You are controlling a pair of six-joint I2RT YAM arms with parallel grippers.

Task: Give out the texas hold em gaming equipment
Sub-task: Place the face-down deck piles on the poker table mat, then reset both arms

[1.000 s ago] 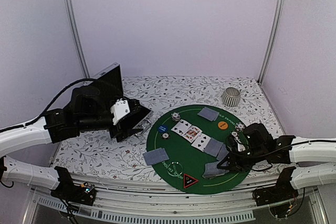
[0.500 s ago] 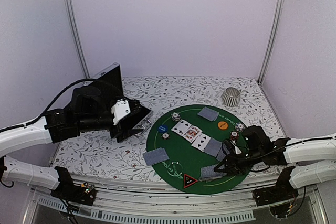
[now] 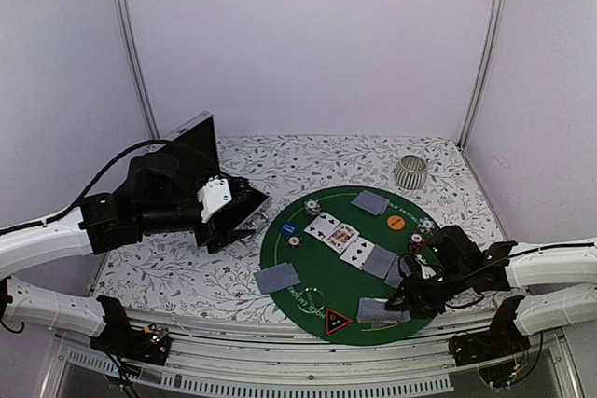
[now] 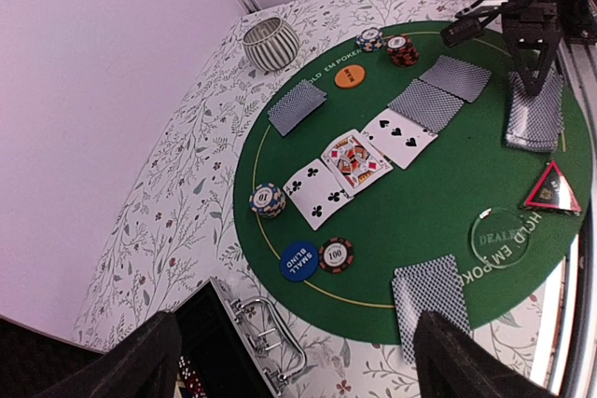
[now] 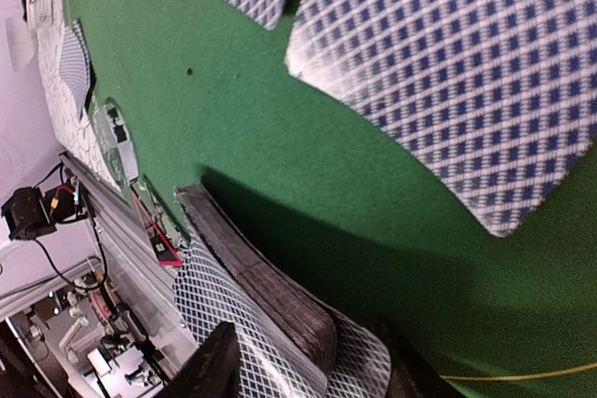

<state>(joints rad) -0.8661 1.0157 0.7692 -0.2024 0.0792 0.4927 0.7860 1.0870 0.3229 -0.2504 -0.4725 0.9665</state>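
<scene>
The deck of cards [image 3: 381,309] lies flat at the near right edge of the green mat [image 3: 317,272], beside the red-edged triangle [image 4: 550,188], probably as the dealer's stock. The right pincer [image 5: 308,375] straddles it, part-open; whether it grips, I cannot tell. Its own camera shows the deck's thickness. The left pincer [image 4: 298,365] hangs wide and empty over the desk [image 3: 187,277].

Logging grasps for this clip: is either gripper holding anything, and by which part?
Left gripper holds nothing. Right gripper straddles one end of the grey-blue-backed card deck on the green mat; grip cannot be told.
</scene>
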